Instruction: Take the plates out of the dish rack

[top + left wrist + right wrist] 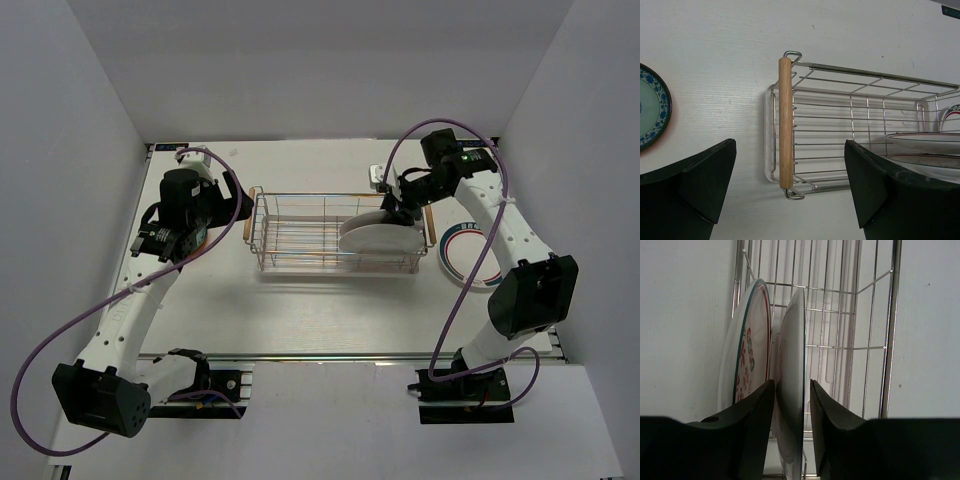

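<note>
Table (320, 320): white, carrying everything below

Dish rack (300, 235): chrome wire basket at mid-table, long axis running left to right between the two arms, a wooden handle (785, 122) at the left short end. All but its right end shows bare wire

Plates in the rack: two white plates stand on edge at the right end, faces turned toward the long sides, so each disc lies along the rack's long axis. The plate between the jaws (792, 365) stands just beside a second, green-rimmed plate (747, 360)

Plates already out: a ringed plate (462, 250) on the table right of the rack, and a blue-flowered plate (652, 107) on the table to the left

Right gripper (791, 383): by far the nearer to the racked plates. Its jaws stand narrow, one on each side of the nearer plate's upper rim, flat to the disc; whether they already press it cannot be told. Judged next move: lift along the disc's own plane, clear of its neighbour

Left gripper (790, 142): jaws wide apart and holding nothing, above the rack's left handle

Writing: red marks on the second plate's face and dark marks on the ringed plate, neither legible
</note>
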